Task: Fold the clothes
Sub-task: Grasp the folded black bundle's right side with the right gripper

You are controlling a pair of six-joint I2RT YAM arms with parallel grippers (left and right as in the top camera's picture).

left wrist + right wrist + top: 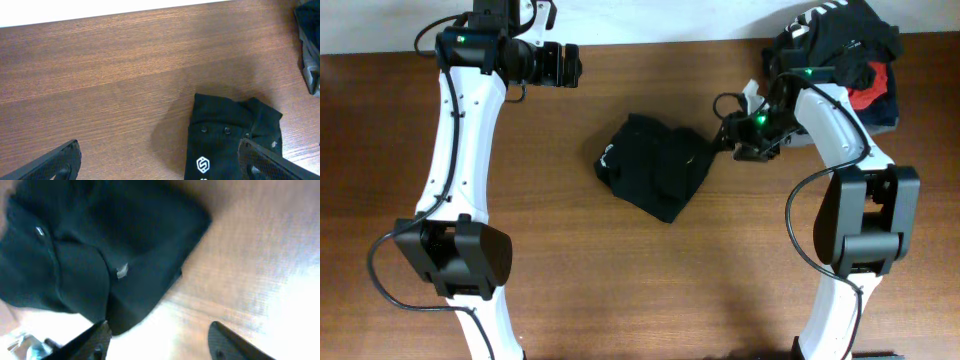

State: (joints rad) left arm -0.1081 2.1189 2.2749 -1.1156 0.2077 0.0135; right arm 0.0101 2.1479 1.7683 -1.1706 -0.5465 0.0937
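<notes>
Overhead view: a plain black short-sleeved T-shirt of soft matte fabric (655,165) lies bunched in a compact bundle near the middle of the brown wood-grain counter (620,290). The right end effector (722,138) sits at the bundle's right edge. Seen from the right wrist, its two fingers stand apart over bare wood and grip nothing, and the dark cloth begins just beyond one fingertip (97,335). A small pale label shows on the fabric there.

The left end effector (570,65) hangs well apart from the shirt, toward the far edge of the counter. Its jaws are spread wide and empty. From the left wrist, the garment fills the space near one fingertip, with a small white emblem on the cloth.

A heap of red, navy and black garments (860,60) rests at the far right corner, behind the right arm.
</notes>
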